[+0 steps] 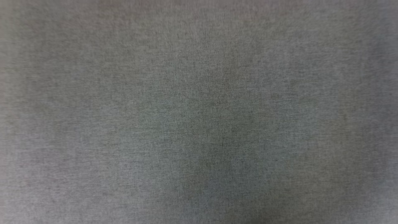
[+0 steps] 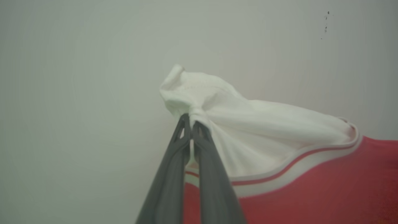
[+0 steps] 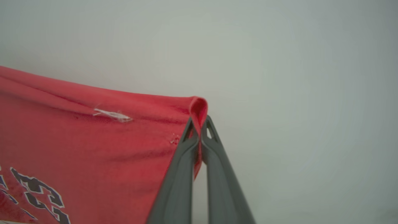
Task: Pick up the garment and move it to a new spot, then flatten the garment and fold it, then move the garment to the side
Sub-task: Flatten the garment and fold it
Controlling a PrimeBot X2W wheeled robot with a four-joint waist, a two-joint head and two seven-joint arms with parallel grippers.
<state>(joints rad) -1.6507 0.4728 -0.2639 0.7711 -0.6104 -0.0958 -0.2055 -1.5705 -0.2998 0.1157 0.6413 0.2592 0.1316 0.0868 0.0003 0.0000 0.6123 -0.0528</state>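
In the left wrist view my left gripper [image 2: 190, 122] is shut on a bunched white sleeve panel of the garment [image 2: 279, 140], whose striped trim and red body run off to the lower right. In the right wrist view my right gripper [image 3: 199, 122] is shut on a folded red edge of the garment [image 3: 93, 149]; the red cloth stretches left from the pinch, with white-outlined black lettering at the lower left. The cloth hangs taut from both pinches in front of a pale blank background.
The head view looks close and blurred onto a grey woven surface [image 1: 199, 112]. A pale plain wall [image 2: 77, 93] lies behind the garment in both wrist views, with a few small dark specks [image 2: 326, 25] at the upper right of the left wrist view.
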